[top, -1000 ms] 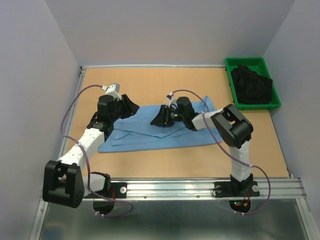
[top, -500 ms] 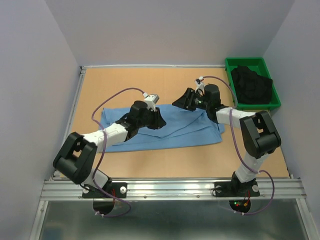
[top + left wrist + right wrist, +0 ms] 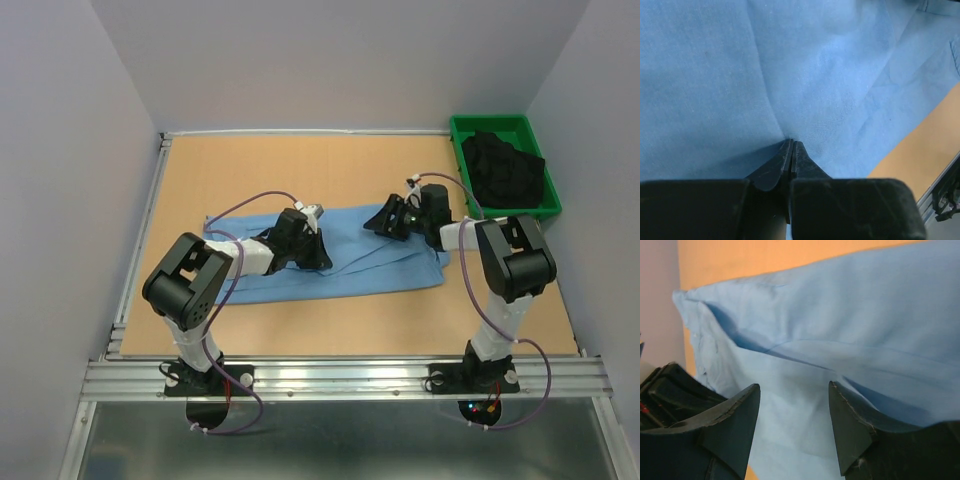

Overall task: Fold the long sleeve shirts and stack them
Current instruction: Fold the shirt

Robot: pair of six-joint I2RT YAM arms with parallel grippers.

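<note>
Blue shirt (image 3: 370,268), one; left gripper (image 3: 791,143) jaws pinching it, right gripper (image 3: 794,388) jaws wide.

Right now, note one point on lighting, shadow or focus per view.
Top external: even light, faint shadows on the light blue thin-fabric shirt. Left wrist: the left tool, shut on the shirt, is dark with little detail. Right wrist: the open right tool looks soft; deep shadow under a fold.

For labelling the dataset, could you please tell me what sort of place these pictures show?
Probably a robotics lab test cell: plain walls box in a wooden table, two arms are bolted to an aluminium rail, and a light blue shirt lies on the table.
</note>
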